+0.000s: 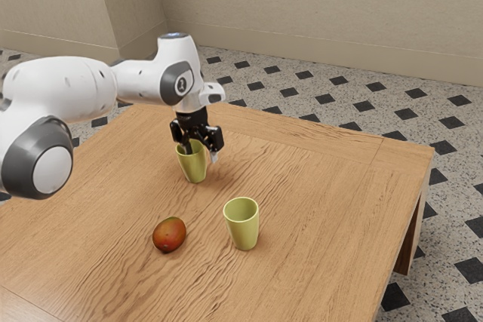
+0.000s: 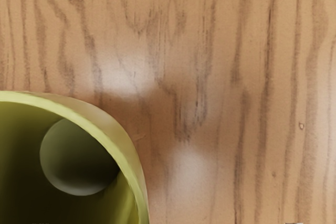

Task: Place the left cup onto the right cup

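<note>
Two lime-green cups stand upright on the wooden table point(image 1: 324, 209). The left cup point(image 1: 192, 167) is further back; the right cup point(image 1: 241, 224) stands nearer the front, apart from it. My black gripper point(image 1: 198, 153) hangs straight down over the left cup's rim, fingers spread: one finger dips at the cup's mouth, the other sits just outside the wall on the exterior view's right. I see no squeeze on the wall. In the wrist view the left cup point(image 2: 105, 121) lies just under the hand, its hollow inside and round bottom visible.
A red-orange mango point(image 1: 169, 234) lies on the table to the exterior view's left of the right cup. The table's edge runs along the exterior view's right, with tiled floor point(image 1: 423, 111) beyond. Bare wood point(image 2: 236, 77) surrounds the cup under the hand.
</note>
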